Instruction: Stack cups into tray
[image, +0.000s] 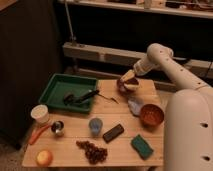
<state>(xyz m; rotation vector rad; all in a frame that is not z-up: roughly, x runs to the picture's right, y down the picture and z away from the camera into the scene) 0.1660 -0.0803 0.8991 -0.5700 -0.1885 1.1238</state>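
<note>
**A:** Farthest out to the left of your claw (129, 81), as we look at it, the white cup (40, 113) stands on the table (120, 152). It's well apart from the claw, toward the front edge, and it isn't in the tray.

**B:** Next along is the steel cup (58, 128), just beside the white one and also on bare wood. That's two cups you haven't dealt with yet.

**A:** Now the tray (59, 87), left of the claw and a bit nearer the front. There's no cup in it. A dark utensil (80, 96) lies across its floor, so you'll want to place around that.

**B:** The blue cup (95, 125) sits closer in than the other two, below and slightly left of the claw. It's upright on the table, outside the tray.

**A:** And the claw itself is up at the table's far edge, jaws spread wide, right over a dark red object (125, 88). I can't tell whether it's touching that. It has none of the cups in it.

**B:** So my read is that nothing is done yet and you're at the very start. All three cups have to be picked up, carried to the tray and nested. The blue one looks like your shortest reach. Leave the orange-brown bowl (151, 114), down to the claw's right, alone.
</note>
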